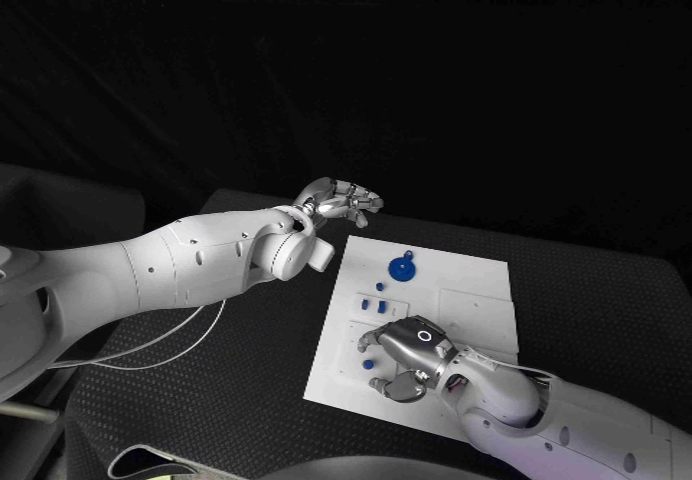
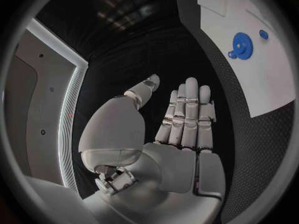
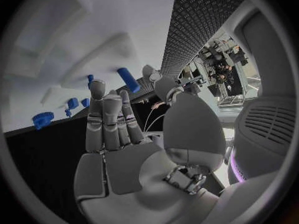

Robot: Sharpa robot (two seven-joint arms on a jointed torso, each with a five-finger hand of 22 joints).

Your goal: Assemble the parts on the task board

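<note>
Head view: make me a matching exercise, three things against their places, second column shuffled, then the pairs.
Things:
1. left hand
2. right hand
3. blue gear

Places:
A. lying on the far part of the task board
B. over the board's near-left part, by the small blue parts
C. off the board, above the black table past the board's far-left corner

Pairs: 1-C, 2-B, 3-A
</note>
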